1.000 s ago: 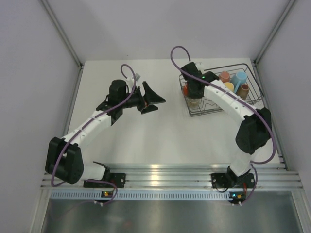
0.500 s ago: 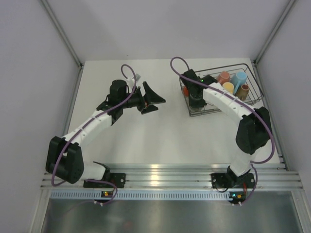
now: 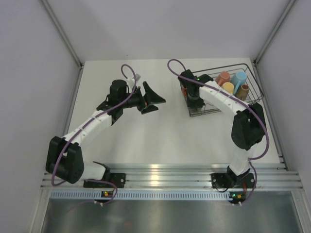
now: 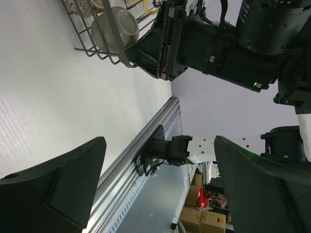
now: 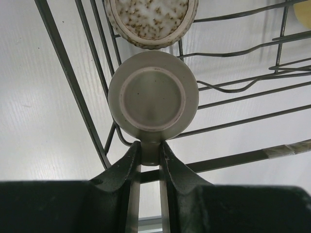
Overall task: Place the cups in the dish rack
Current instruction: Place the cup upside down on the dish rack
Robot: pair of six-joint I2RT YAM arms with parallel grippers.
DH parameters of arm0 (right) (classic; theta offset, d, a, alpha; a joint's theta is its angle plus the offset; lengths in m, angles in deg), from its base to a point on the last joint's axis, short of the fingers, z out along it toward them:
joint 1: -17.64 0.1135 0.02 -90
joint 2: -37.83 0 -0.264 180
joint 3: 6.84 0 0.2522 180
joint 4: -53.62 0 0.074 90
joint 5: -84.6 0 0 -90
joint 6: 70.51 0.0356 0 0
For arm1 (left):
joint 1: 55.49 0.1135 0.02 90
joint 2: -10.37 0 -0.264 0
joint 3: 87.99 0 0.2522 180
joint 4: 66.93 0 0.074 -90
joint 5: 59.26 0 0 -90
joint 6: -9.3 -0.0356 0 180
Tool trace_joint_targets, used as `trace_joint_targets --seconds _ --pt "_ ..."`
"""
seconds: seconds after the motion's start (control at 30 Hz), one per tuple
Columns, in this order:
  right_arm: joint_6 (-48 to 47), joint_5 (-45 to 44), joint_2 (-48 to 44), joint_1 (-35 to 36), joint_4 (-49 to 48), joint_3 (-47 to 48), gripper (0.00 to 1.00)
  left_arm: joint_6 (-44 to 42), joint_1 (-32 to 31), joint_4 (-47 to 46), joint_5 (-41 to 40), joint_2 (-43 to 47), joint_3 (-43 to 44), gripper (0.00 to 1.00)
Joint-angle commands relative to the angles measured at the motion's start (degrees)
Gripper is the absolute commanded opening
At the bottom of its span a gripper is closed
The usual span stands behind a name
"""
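My right gripper [image 5: 150, 145] is shut on the handle of a grey-olive cup [image 5: 153, 97], whose base faces the wrist camera. This cup sits at the left end of the black wire dish rack [image 5: 71, 82], next to a speckled cup [image 5: 150, 17]. From above, my right gripper [image 3: 194, 99] reaches into the dish rack [image 3: 256, 92], which holds pink-salmon [image 3: 223, 77], light blue [image 3: 238, 77], yellow [image 3: 228, 87] and brown [image 3: 243, 90] cups. My left gripper [image 3: 150, 99] hangs open and empty over the table's middle. In its wrist view the left gripper [image 4: 160, 179] faces the grey-olive cup [image 4: 116, 26].
The rack stands at the back right of the white table [image 3: 146, 131], close to the right wall. An aluminium rail [image 3: 160, 174] carrying both arm bases runs along the near edge. Grey walls close in the table on the left, right and back.
The right wrist has shifted toward the rack's near left corner, carrying the grey-olive cup along the rack's left end. The left arm has not moved.
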Motion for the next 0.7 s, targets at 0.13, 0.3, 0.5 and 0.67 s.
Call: trace_joint_targets --seconds 0.13,0.3,0.5,0.67 --pt "-0.71 0.4 0.61 0.01 -2.87 -1.09 0.0 -0.98 0.31 -3.08 0.74 0.41 0.58 0.98" --pt "-1.06 -0.39 0.79 -0.6 -5.33 -2.24 0.0 -0.89 0.22 -3.08 0.47 0.59 0.67 0.98" --pt "-1.76 -0.57 1.66 -1.57 -7.0 -1.97 0.0 -0.8 0.31 -3.08 0.39 0.5 0.58 0.98" --pt "-2.29 -0.48 2.89 -2.54 -8.33 -2.06 0.0 -0.8 0.22 -3.08 0.47 0.33 0.75 0.98"
